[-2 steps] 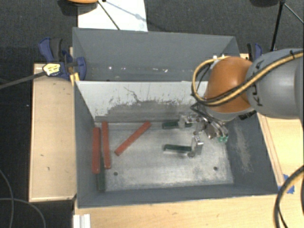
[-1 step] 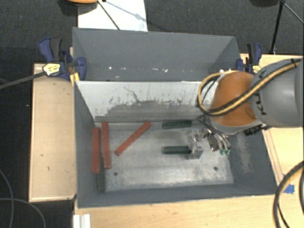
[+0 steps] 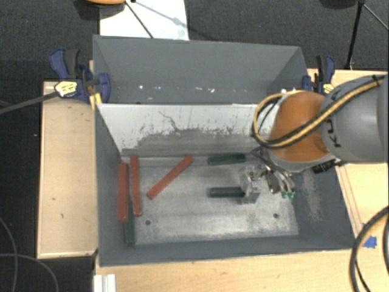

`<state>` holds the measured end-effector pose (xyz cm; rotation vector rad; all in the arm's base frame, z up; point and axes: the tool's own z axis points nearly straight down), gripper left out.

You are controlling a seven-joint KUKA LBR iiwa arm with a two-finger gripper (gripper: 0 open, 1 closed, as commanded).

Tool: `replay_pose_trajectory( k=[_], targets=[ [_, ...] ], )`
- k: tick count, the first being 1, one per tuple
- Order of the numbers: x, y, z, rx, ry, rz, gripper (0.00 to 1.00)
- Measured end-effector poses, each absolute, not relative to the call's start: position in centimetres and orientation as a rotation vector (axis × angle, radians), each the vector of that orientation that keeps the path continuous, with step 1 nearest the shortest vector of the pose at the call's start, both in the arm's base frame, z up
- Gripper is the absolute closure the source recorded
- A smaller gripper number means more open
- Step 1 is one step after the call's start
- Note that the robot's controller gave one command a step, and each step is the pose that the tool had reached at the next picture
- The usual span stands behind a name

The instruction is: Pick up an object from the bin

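Nearest me is the bin (image 3: 213, 251) front wall, with mostly bare metal floor behind it.

Front-left corner: short dark green piece (image 3: 129, 231), lying along the left wall. Just behind it are 2 red-brown sticks, outer red stick (image 3: 123, 192) and inner red stick (image 3: 135, 184). They lie side by side, parallel to the left wall. Can't tell if they touch each other.

Mid floor, right of centre: dark green bar (image 3: 223, 193), flat, running left-right. Gripper (image 3: 252, 187) is down near floor level, right at that bar's right end. The bar end runs in under the gripper hardware, so contact can't be confirmed. Can't tell if the gripper is open or closed.

Same depth, left of centre: slanted orange-red stick (image 3: 170, 176), low end toward the red pair, high end toward the back. It's well apart from the gripper.

Further back: second dark green bar (image 3: 226, 159) at the foot of the back wall. It's parallel to the first bar, apart from it, and just left of the arm's orange cover (image 3: 298, 132).

Yellow-black cables (image 3: 261, 123) loop round that cover. Grey arm body (image 3: 358, 126) comes in over the right rim.

Farthest: sloped back wall (image 3: 200, 72), with scratched, pale scuffs on the lower panel.

6 loose pieces total.
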<state>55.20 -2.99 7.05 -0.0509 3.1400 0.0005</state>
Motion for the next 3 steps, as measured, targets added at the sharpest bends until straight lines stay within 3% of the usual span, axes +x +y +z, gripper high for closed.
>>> replay_pose_trajectory(
  k=[1,2,3],
  targets=[
    [53.1,-5.1,19.5,-0.148,3.136,-0.001,1.00],
    [53.1,-5.1,19.5,-0.148,3.136,0.000,1.00],
    [56.9,-7.6,28.8,-0.693,3.060,-0.001,1.00]
  ],
)
